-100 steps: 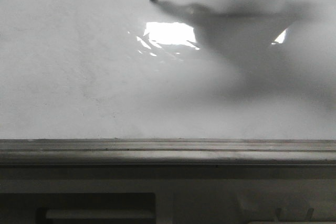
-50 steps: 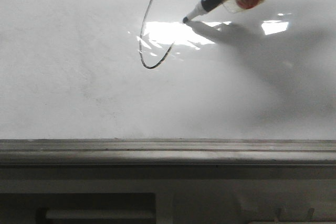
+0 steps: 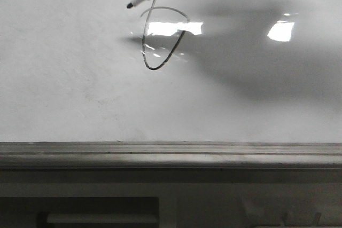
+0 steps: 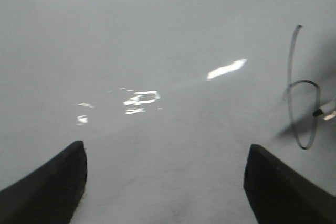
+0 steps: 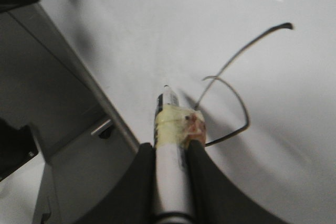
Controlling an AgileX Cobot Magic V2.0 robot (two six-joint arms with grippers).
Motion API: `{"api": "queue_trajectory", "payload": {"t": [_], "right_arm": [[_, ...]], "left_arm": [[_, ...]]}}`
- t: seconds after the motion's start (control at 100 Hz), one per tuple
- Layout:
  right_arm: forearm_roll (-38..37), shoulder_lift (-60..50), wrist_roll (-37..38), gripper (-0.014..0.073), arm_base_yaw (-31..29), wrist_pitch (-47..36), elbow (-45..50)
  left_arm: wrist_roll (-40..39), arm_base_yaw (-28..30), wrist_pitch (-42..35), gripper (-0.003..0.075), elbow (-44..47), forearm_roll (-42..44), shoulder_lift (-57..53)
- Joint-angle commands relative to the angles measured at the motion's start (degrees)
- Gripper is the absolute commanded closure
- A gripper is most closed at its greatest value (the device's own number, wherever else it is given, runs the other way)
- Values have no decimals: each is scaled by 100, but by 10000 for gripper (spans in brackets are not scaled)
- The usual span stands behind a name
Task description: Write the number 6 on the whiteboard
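Right gripper [image 5: 171,153] is clamping a taped marker [image 5: 169,129] between its fingers, tip [image 3: 129,6] sitting just left of the drawn line, its shadow lying lower on the board. The number 6 [image 3: 160,41] is showing on the whiteboard [image 3: 80,78] upper middle: a long curved stroke closing into an oval loop beside the glare [image 3: 171,28]. Left gripper [image 4: 163,182] is hovering over bare board, jaws spread wide, holding nothing.

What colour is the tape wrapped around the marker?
Pale yellow tape with a reddish stain, wrapped around the marker; it shows best in the right wrist view.
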Motion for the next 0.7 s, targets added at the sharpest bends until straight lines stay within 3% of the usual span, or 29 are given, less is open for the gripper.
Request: {"api": "queue_trajectory", "payload": {"t": [0.0,0.19,0.39,0.55,0.69], "right_arm": [[145,-365,-74,638,-3,436,-233],[140,-357,-31,638,-3,730,-233],[72,-355,-31,638,-3,847,-233],[46,-355,-12,638,-3,862,-233],[46,-355,1,638,-3,872,-233]], "left_arm": [[501,-428,48,160,-160,-568,56],[1271,-1810,-61,265,-160,-1212,503],[1468,-3372,-1162,295,-321,-1211,1194],[1674,-4069,-1795,295,-576,-1202,1713],[1702,-4245,-1856,299,-736,-1202,2155]]}}
